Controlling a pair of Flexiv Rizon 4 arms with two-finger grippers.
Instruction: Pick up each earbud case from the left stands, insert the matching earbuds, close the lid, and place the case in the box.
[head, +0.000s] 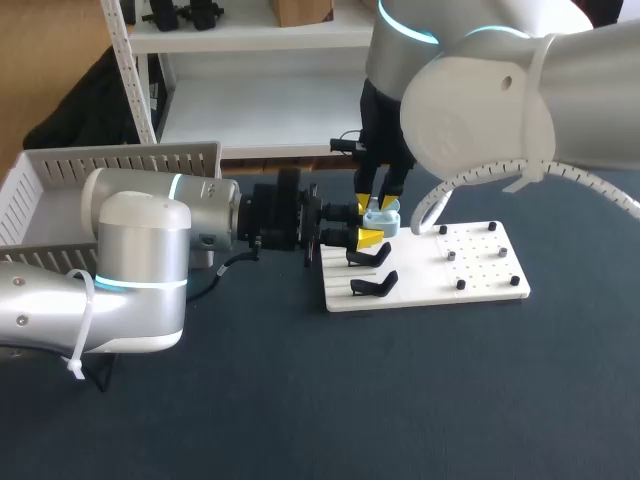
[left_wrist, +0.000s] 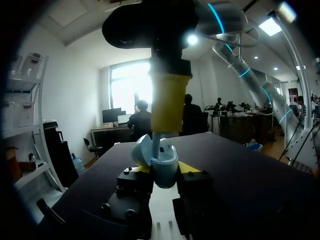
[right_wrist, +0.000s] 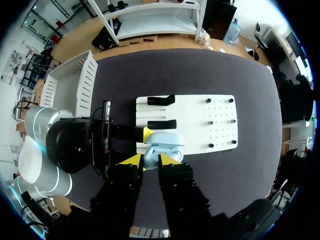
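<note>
A light blue earbud case (head: 381, 217) hangs over the white stand board (head: 470, 272), lid open, with my left gripper (head: 368, 224) shut on its body from the left. In the left wrist view the case (left_wrist: 164, 167) sits between that gripper's (left_wrist: 167, 171) yellow tips. My right gripper (head: 381, 204) comes straight down onto the case's opening, fingers close together on a small pale blue earbud (left_wrist: 157, 141). In the right wrist view that gripper (right_wrist: 150, 160) stands right over the case (right_wrist: 164, 142).
Two black stands (head: 372, 258) (head: 376, 285) occupy the board's left part, and small black pegs (head: 460, 284) dot its right part. A white slatted box (head: 60, 185) stands at the table's left, behind my left arm. Dark cloth covers the table.
</note>
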